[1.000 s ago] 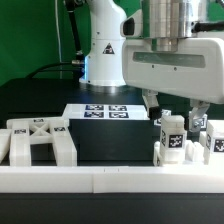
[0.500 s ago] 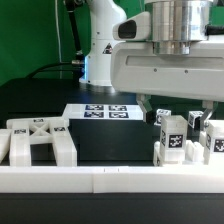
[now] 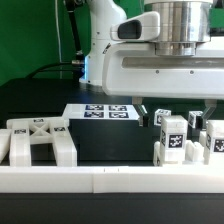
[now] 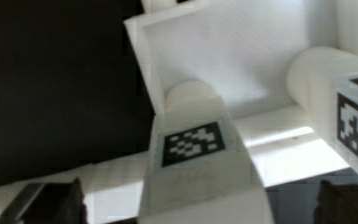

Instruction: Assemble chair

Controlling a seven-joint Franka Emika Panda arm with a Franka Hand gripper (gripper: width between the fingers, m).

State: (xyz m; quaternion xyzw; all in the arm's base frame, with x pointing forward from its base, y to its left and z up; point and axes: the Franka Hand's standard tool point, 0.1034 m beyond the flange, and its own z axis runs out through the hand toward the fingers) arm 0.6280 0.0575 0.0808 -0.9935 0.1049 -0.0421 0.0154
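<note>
Where the arm hangs: low over the black table point(image 3: 100, 150), toward the exterior view's right, its broad white hand filling the upper part of that view.
Gripper point(image 3: 182, 112): jaws wide apart with nothing clamped between them, hovering just above the small upright pieces.
Chair point(image 3: 172, 138): not yet fully joined. Its leg posts stand upright on the white seat piece at the table's front edge, just behind the rail.
Frame piece point(image 3: 38, 140): an open blocky frame with a crossed top and a tag, at the exterior view's left, well apart from the gripper.
Upright pieces point(image 3: 215, 142): a cluster of short posts, each with a black-and-white tag, at the exterior view's right, under the gripper.
Wrist view: close up, a tapered white post point(image 4: 194, 150) bearing a tag stands beside a blocky piece point(image 4: 345, 100) with a larger tag. I cannot tell whether they touch.
Marker board point(image 3: 100, 111): flat on the table, behind the chair parts.
Border rail point(image 3: 110, 180): long, low and white, across the front.
Robot base point(image 3: 105, 45): white, at the back, before a green backdrop point(image 3: 30, 40).
</note>
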